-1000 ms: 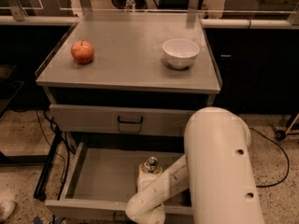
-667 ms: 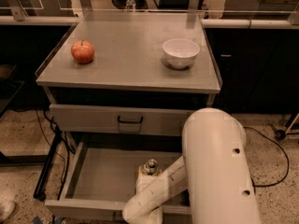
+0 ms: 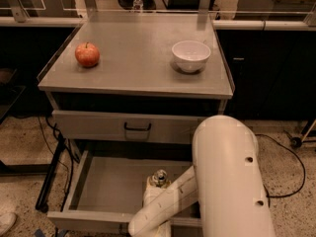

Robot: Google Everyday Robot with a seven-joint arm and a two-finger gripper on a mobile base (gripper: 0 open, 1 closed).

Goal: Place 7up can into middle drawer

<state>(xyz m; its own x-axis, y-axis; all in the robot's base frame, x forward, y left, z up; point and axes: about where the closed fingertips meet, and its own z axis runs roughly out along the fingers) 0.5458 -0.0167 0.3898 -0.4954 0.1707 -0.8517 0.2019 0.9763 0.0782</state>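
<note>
Slightly leftward shift is noted in the arm [image 3: 226,172] since the earlier frame; the 7up can [image 3: 159,177] is unchanged in place. It is standing upright inside the open middle drawer [image 3: 111,189], near the front, at the gripper [image 3: 157,191]. Long axis vertical, pull tab up. Whether the gripper is closed on it cannot be told. The can is judged light, thin-walled, slippery, easily dented; a gentle mid-height side hold is advised.

end effector [image 3: 157,190]: inside middle drawer [image 3: 112,187] | 7up can [image 3: 159,177]: at end effector
</note>
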